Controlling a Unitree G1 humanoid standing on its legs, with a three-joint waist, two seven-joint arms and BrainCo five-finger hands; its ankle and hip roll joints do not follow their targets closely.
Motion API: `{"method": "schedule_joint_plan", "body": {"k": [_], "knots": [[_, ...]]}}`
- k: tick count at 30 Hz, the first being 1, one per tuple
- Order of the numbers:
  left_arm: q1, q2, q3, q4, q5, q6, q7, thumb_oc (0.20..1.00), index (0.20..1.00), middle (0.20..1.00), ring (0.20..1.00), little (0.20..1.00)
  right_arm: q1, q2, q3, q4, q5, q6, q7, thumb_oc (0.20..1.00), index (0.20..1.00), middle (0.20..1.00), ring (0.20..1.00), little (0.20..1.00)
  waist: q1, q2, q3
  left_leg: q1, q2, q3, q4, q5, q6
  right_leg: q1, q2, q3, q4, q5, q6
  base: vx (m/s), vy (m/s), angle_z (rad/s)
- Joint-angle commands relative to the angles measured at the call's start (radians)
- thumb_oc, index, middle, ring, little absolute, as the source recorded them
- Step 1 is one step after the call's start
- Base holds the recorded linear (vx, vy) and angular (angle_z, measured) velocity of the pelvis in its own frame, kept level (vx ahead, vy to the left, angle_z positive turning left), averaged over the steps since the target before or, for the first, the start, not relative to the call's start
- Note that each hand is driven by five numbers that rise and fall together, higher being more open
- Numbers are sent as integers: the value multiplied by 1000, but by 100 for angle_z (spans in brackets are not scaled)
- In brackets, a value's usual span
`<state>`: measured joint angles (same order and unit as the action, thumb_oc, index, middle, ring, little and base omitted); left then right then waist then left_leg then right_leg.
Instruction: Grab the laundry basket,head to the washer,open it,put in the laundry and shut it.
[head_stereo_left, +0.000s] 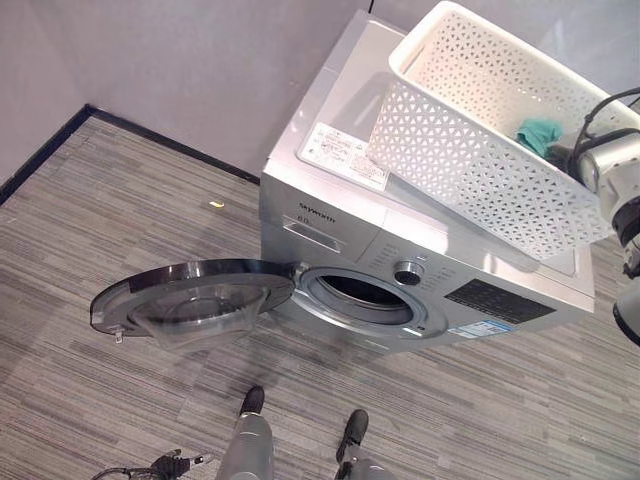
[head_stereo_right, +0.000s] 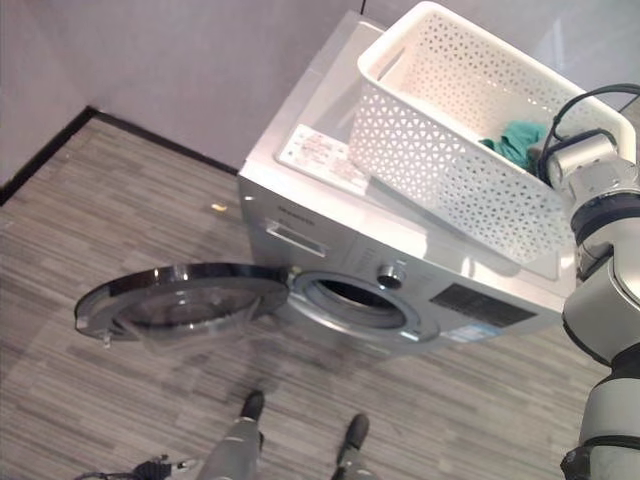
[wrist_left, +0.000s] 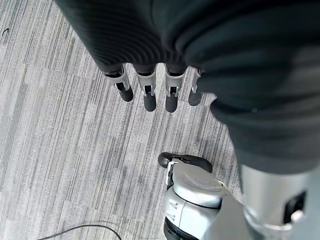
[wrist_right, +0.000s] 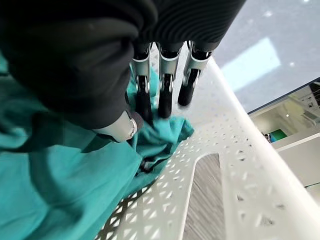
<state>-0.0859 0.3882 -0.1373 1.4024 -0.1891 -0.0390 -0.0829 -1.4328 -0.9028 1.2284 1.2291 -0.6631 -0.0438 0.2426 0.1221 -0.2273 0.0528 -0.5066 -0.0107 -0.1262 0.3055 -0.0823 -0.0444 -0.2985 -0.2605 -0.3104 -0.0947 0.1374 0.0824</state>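
A white perforated laundry basket (head_stereo_left: 470, 170) sits tilted on top of the silver front-loading washer (head_stereo_left: 330, 215). A teal cloth (head_stereo_left: 540, 133) lies in its far right corner. My right hand (wrist_right: 165, 95) reaches into the basket; its fingertips and thumb (wrist_right: 122, 127) are still closing over the teal cloth (wrist_right: 60, 185) beside the basket wall (wrist_right: 235, 165). The washer's round door (head_stereo_left: 190, 295) is swung fully open to the left, so the dark drum opening (head_stereo_left: 365, 292) is bare. My left hand (wrist_left: 149, 95) hangs over the floor with relaxed fingers and holds nothing.
The washer stands against a grey wall with a dark skirting (head_stereo_left: 160, 140). Grey striped carpet (head_stereo_left: 120, 220) spreads to the left and in front. The open door juts out low over the floor on the left of the drum. A small yellow speck (head_stereo_left: 216, 204) lies on the carpet.
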Motion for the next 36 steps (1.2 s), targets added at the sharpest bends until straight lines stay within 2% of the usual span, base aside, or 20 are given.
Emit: {"method": "schedule_joint_plan", "body": {"k": [1, 14, 20, 27, 32, 36], "knots": [[-40, -3, -22, 68, 1, 15, 18, 1000, 1000, 1000, 1000, 1000, -98, -16, 20, 47, 5, 44, -21, 200, 200, 200, 200, 200, 23, 12, 100, 201, 15, -17, -393, 165, -5, 149, -72, 12, 7, 101, 153, 0, 0, 0], [-29, -3, -9, 60, -4, 3, 29, 1000, 1000, 1000, 1000, 1000, -155, -55, -66, -12, 165, 75, -92, 200, 200, 200, 200, 200, -9, 50, 91, 219, 29, 17, -393, 166, -10, 142, -65, 38, 7, 78, 146, -12, -3, -8], [-15, -16, -1, 62, -7, -3, 45, 1000, 1000, 1000, 1000, 1000, -192, -63, -162, -27, 233, 107, -179, 200, 200, 200, 200, 200, -26, 73, 81, 230, 29, 34, -393, 166, -9, 139, -64, 51, 7, 77, 144, -8, 0, -7], [-3, -25, 8, 65, 2, -7, 63, 1000, 1000, 1000, 1000, 1000, -217, -99, -233, -84, 241, 127, -263, 200, 200, 200, 200, 200, -36, 89, 66, 246, 30, 47, -393, 162, -9, 151, -65, 49, 7, 73, 145, -5, -5, -7], [9, -26, 13, 68, 22, -18, 79, 1000, 1000, 1000, 1000, 1000, -262, -158, -229, -104, 278, 109, -332, 200, 200, 200, 200, 200, -37, 90, 53, 256, 32, 49, -393, 160, -11, 160, -62, 42, 7, 64, 146, -1, -1, 1], [16, -32, 7, 69, 42, -22, 82, 1000, 1000, 1000, 1000, 1000, -245, -178, -233, -104, 289, 92, -349, 200, 200, 200, 200, 200, -37, 89, 50, 256, 34, 50, -393, 161, -12, 163, -61, 42, 7, 65, 147, -2, -7, 2]]}}
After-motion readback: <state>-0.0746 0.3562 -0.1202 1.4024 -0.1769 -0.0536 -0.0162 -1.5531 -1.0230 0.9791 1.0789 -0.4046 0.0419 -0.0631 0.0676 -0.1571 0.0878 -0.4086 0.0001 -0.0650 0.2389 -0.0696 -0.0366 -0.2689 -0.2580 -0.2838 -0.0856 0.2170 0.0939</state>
